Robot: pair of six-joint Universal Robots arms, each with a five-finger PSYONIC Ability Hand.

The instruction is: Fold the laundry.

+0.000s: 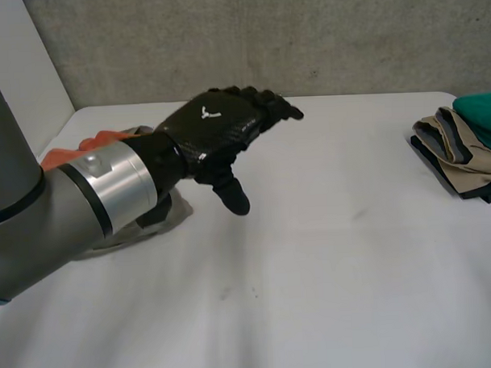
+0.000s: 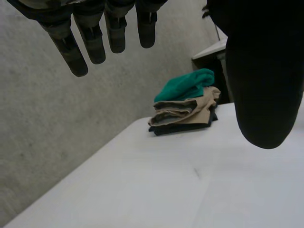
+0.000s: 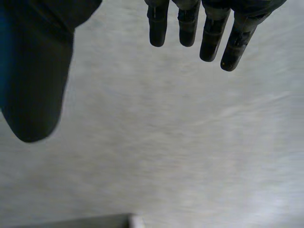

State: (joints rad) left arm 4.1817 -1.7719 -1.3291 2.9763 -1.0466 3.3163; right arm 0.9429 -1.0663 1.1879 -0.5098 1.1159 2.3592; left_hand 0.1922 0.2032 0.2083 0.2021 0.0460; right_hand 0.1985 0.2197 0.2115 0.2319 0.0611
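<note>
Clothes point(image 1: 462, 156) stacked at table point(image 1: 313, 270) edge; left hand point(image 1: 215, 127) fingers spread.

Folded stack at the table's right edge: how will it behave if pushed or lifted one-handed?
The folded stack is soft cloth, so it would probably sag and unfold if lifted from one side. The green top piece sits loose and bunched; a push likely slides it off. Probably light.

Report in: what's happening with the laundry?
Left hand open, over the table. Right hand open. Crumpled pile behind left arm. Folded stack far right.
</note>
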